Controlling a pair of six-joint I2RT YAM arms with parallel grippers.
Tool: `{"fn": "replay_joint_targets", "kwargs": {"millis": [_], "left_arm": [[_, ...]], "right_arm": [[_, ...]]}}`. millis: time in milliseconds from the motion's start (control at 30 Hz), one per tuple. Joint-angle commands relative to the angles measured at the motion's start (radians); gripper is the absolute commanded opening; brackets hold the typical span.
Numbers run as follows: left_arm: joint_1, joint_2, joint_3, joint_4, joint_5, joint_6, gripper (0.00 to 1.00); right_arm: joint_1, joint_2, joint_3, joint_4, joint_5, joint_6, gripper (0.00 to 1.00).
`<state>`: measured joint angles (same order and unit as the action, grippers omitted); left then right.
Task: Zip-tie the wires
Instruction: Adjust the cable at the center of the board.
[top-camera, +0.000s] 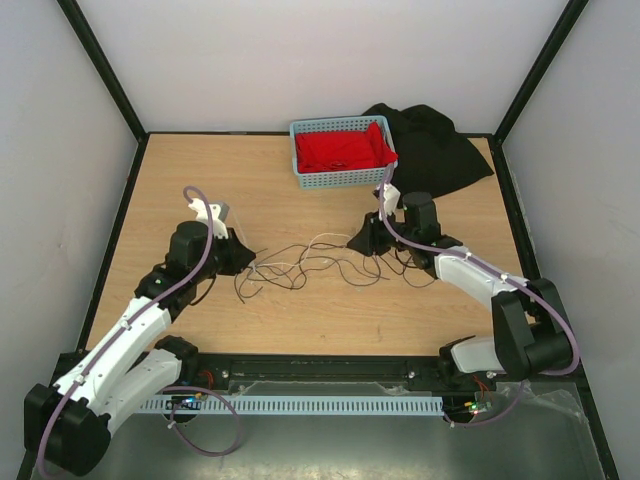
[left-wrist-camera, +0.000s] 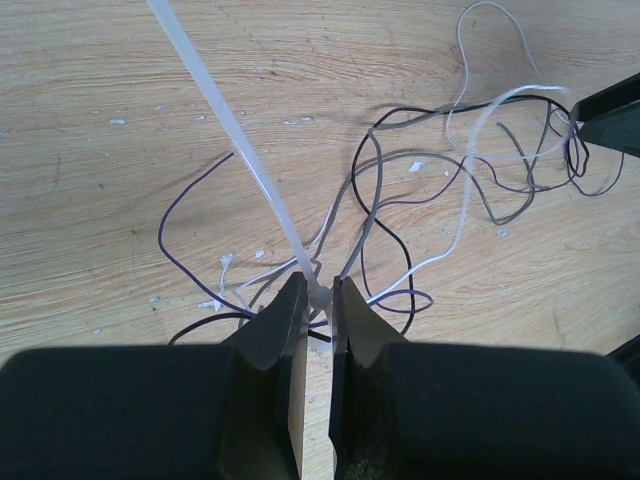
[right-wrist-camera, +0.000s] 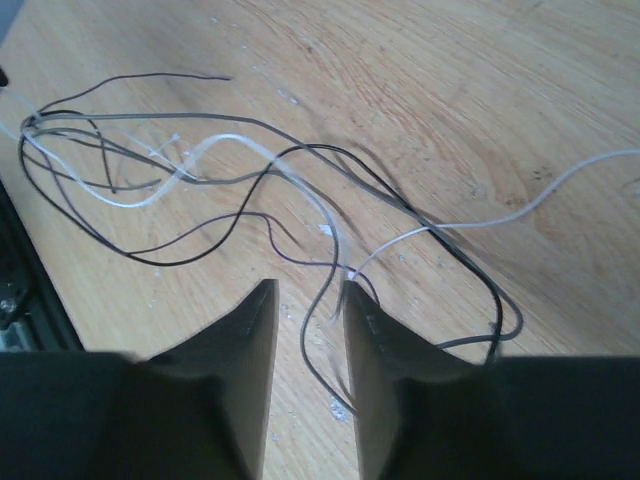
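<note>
several wires (top-camera: 300, 268) loose on worktop (top-camera: 300, 330)

left gripper (left-wrist-camera: 318, 292) nearly closed, clamped on pale zip tie (left-wrist-camera: 240, 140) just where strands bunch, strap slanting up and away. right gripper (right-wrist-camera: 310, 295) parted, thin strands running loose between jaws, none pinched. loops sprawled flat between both grippers, near worktop's middle.

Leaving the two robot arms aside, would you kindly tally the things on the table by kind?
blue basket: 1
red cloth, lying in the basket: 1
black cloth: 1
white zip tie: 1
wire tangle: 1 (the strands are too entwined to count singly)
Total: 5
</note>
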<state>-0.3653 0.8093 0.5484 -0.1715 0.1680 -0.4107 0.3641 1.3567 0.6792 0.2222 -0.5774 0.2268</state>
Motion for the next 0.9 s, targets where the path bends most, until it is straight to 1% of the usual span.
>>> {"fn": "replay_joint_targets", "kwargs": {"millis": [0,33,100,133,200,300,433,567,700,867], "left_arm": [[0.006,0.001,0.002,0.015,0.012,0.012,0.0],[0.006,0.003,0.002,0.018,0.014,0.014,0.0],[0.006,0.007,0.001,0.026,0.021,0.024,0.0],[0.006,0.008,-0.001,0.031,0.025,0.025,0.0],[0.006,0.011,-0.002,0.04,0.037,0.031,0.0],[0.006,0.015,-0.004,0.058,0.067,0.038,0.0],[0.006,0.01,-0.016,0.108,0.145,0.05,0.0],[0.006,-0.004,-0.025,0.161,0.261,0.068,0.0],[0.005,-0.015,-0.025,0.177,0.314,0.067,0.0],[0.003,-0.015,-0.038,0.221,0.379,0.055,0.0]], "right_arm": [[-0.001,-0.015,0.018,0.017,-0.092,-0.003,0.52],[-0.001,-0.025,0.021,0.017,-0.11,0.005,0.58],[-0.001,-0.049,0.034,0.029,-0.16,0.039,0.66],[-0.001,-0.057,0.039,0.048,-0.193,0.069,0.69],[0.002,-0.064,0.035,0.131,-0.237,0.185,0.72],[0.038,-0.041,0.033,0.306,-0.219,0.328,0.75],[0.12,0.044,0.095,0.369,-0.111,0.418,0.76],[0.183,0.155,0.154,0.493,-0.09,0.537,0.76],[0.239,0.234,0.22,0.543,-0.084,0.579,0.76],[0.292,0.292,0.252,0.6,-0.078,0.615,0.76]]}}
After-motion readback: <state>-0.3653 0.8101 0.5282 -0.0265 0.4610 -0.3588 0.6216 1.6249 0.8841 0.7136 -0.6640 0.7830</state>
